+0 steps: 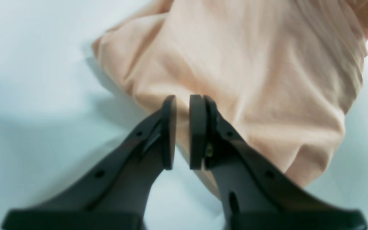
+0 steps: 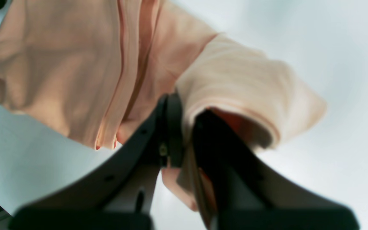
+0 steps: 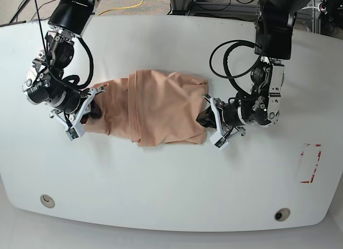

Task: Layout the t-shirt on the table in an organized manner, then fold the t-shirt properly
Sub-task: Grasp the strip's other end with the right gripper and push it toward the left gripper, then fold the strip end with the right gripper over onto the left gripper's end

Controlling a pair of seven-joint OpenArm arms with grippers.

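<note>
At counter (image 3: 171,195) centre, limp t-shirt (image 3: 161,107) is sagging; right pincer (image 2: 184,127) clamping sleeve at 9 o'clock, left pincer (image 1: 182,131) barely parted at 3 o'clock hem.

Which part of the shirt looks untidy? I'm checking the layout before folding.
The t-shirt lies bunched and wrinkled, with a layer lapped over its middle. The right gripper pinches one end and the left gripper sits at the other.

The t-shirt (image 3: 155,107) lies mid-table (image 3: 171,195), a tool at each end.
</note>
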